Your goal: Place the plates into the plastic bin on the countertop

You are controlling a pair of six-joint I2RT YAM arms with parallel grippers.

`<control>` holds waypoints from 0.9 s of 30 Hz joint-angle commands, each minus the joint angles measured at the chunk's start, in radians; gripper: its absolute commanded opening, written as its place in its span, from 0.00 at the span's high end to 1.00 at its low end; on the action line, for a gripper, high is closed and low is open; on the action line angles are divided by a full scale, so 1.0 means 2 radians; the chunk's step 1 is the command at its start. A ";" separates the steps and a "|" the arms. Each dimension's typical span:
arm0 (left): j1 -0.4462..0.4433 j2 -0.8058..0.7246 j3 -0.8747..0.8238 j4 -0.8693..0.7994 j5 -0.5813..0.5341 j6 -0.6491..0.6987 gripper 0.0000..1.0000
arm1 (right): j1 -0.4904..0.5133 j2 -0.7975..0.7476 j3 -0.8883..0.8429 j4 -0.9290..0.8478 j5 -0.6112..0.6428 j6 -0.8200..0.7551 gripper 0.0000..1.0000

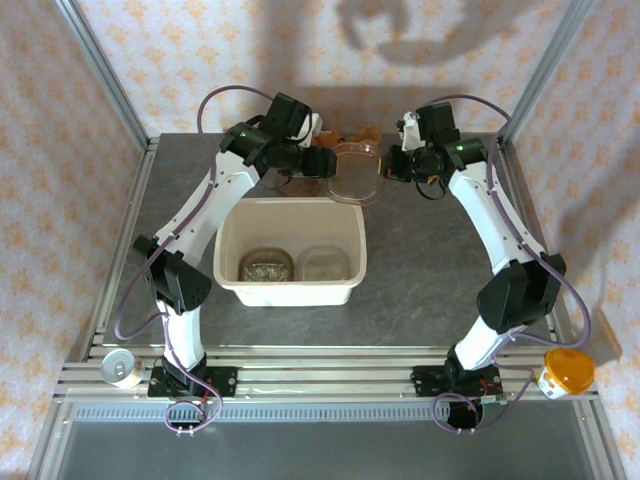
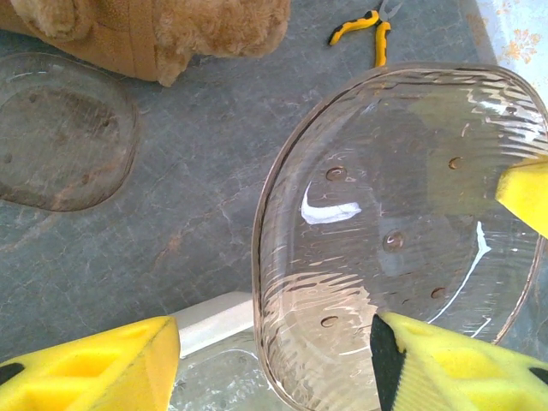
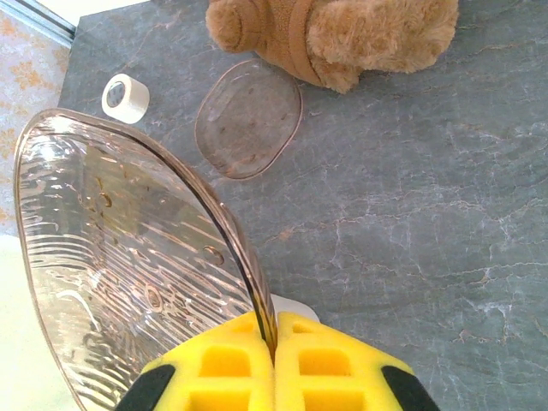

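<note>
A: Left gripper (image 2: pixel 274 342) status?
B: Spread wide around the edge of the raised plate (image 2: pixel 394 214); contact not clear.
A: Right gripper (image 3: pixel 272 330)?
B: Pinched onto that plate's rim, at the far rim of the bin (image 1: pixel 228 255). Two plates (image 1: pixel 266 266) inside; one more flat on the countertop (image 3: pixel 411 214) beside the teddy bear (image 3: pixel 334 34).

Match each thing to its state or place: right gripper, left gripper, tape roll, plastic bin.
Things:
1 right gripper
2 left gripper
3 tape roll
4 plastic bin

States or places:
A has two plates inside
B open
C shut on the rim of the raised plate
D lying on the countertop

Pairs: 1-C, 2-B, 3-D, 4-A
</note>
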 commanded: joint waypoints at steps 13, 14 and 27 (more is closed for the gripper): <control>-0.002 0.025 -0.003 0.001 0.055 -0.007 0.67 | 0.001 -0.044 -0.033 0.036 -0.041 0.021 1.00; -0.002 0.024 -0.004 0.000 0.055 -0.007 0.71 | 0.001 -0.044 -0.033 0.035 -0.040 0.021 1.00; -0.002 0.017 -0.004 -0.003 0.039 -0.011 0.72 | 0.001 -0.040 -0.042 0.030 -0.031 0.017 1.00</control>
